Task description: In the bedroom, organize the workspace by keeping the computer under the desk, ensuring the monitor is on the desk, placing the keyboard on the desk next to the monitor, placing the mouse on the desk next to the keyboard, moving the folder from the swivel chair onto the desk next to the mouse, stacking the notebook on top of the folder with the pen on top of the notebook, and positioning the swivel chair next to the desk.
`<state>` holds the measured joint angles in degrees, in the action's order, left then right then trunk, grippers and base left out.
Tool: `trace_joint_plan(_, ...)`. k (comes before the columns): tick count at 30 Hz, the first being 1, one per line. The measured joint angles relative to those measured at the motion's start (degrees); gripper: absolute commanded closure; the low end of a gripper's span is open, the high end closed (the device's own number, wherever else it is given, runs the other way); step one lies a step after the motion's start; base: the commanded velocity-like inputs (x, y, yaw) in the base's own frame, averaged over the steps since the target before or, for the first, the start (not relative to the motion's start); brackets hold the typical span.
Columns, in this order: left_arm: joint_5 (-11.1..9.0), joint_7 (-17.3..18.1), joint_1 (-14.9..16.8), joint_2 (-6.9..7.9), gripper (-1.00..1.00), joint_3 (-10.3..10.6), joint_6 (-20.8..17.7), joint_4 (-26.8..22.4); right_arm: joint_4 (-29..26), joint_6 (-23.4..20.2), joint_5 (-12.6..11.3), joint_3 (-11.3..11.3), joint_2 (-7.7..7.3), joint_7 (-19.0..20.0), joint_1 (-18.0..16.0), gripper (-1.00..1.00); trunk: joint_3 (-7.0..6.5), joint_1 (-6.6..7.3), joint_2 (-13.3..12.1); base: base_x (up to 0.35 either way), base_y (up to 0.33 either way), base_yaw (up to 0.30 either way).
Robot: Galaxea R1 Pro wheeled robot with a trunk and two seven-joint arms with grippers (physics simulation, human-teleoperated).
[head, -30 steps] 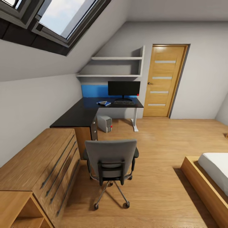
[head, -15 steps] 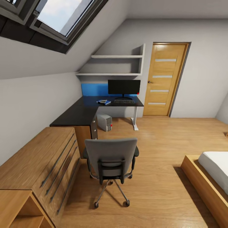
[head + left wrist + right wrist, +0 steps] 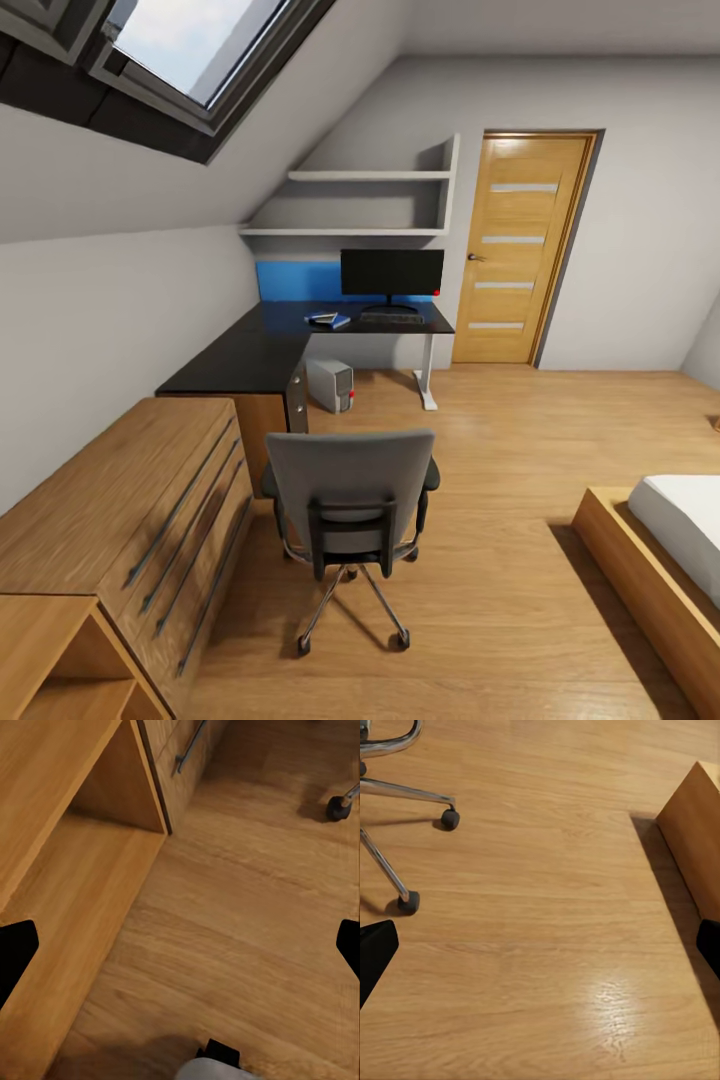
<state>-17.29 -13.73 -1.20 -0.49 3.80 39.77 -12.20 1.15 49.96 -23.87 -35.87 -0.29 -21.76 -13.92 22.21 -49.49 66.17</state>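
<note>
The black-topped desk (image 3: 250, 360) stands in the far corner against a blue panel. On it the monitor (image 3: 391, 273) stands upright with the keyboard (image 3: 391, 319) in front. Left of the keyboard lies the blue folder (image 3: 334, 323), with something small and dark on it that is too small to name. The mouse and the pen are too small to tell. The computer (image 3: 330, 386) stands on the floor under the desk. The swivel chair (image 3: 350, 490) is nearer to me, back turned, apart from the desk. My left gripper (image 3: 180, 949) and right gripper (image 3: 540, 949) hang open over the floor, empty.
A wooden drawer-and-shelf unit (image 3: 120, 540) runs along the left wall, its open shelf (image 3: 75, 870) beside my left gripper. The chair's chrome legs and casters (image 3: 450, 819) are near my right gripper. A bed frame (image 3: 640, 580) is at the right, a door (image 3: 520, 255) beyond the desk.
The whole picture has shifted slightly upward, so the camera has moved. Nothing in the room has moved.
</note>
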Motion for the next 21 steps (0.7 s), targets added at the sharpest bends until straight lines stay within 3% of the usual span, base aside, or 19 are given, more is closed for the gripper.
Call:
trace_joint_plan(2, 0.0, 0.1, 0.0, -0.01, -1.0, 0.0, -2.9, -0.2, 0.0, 0.0, 0.0, 0.0, 0.06, 0.0, 0.0, -1.0, 0.36, -0.44, 0.8, 0.0, 0.0, 0.0)
trace_joint_plan(5, 0.1, 0.3, 0.1, -0.01, -1.0, 0.0, -10.3, -1.6, 0.0, 0.0, 0.0, -0.1, 0.08, 0.0, 0.0, -1.0, 0.9, -1.1, 2.0, 0.0, 0.0, 0.0)
trace_joint_plan(6, 0.1, 0.4, 0.1, 0.05, -1.0, 0.0, -13.9, -3.4, 0.0, 0.0, 0.0, -0.1, 0.05, 0.0, 0.0, -1.0, 1.08, -1.32, 2.4, 0.0, 0.0, 0.0)
trace_joint_plan(7, 0.0, 0.5, 0.8, 0.15, -1.0, -0.1, -23.9, -9.7, -0.7, 0.0, 0.2, -0.2, 0.19, 0.1, 0.0, -1.0, 1.25, -1.54, 2.8, 0.0, 0.0, 0.0)
trace_joint_plan(11, 0.1, 0.5, 3.0, 0.03, -1.0, 0.0, -28.9, -13.2, -3.0, 0.0, 0.3, -0.2, 0.36, 0.2, 0.0, -1.0, 1.96, -2.42, 4.4, 0.0, 0.0, 0.0)
trace_joint_plan(12, 0.1, 0.1, 6.1, -1.76, -1.0, -0.1, -36.6, -14.2, -9.7, -8.4, 0.2, 0.3, 1.49, 0.1, -0.4, -1.0, 2.15, -2.64, 4.8, 0.0, 0.0, 0.0)
trace_joint_plan(13, 0.3, 0.1, 12.2, -2.08, -1.0, 0.0, -37.9, -14.3, -12.4, -10.6, 0.2, -0.2, 1.72, 0.2, -0.5, -1.0, 2.31, -2.86, 5.2, 0.0, 0.0, 0.0)
trace_joint_plan(20, 0.2, 0.1, 20.0, -3.77, -1.0, 0.0, -48.0, -14.3, -19.2, -26.2, -0.1, 0.0, 2.77, 0.0, -4.8, -1.0, 3.57, -4.4, 8.0, 0.0, 0.0, 0.0)
trace_joint_plan(21, 0.2, 0.1, 22.1, -3.96, -1.0, 0.0, -49.4, -14.3, -20.0, -30.3, -0.7, 0.0, 3.22, 0.0, -6.6, -1.0, 3.74, -4.62, 8.4, 0.0, 0.0, 0.0)
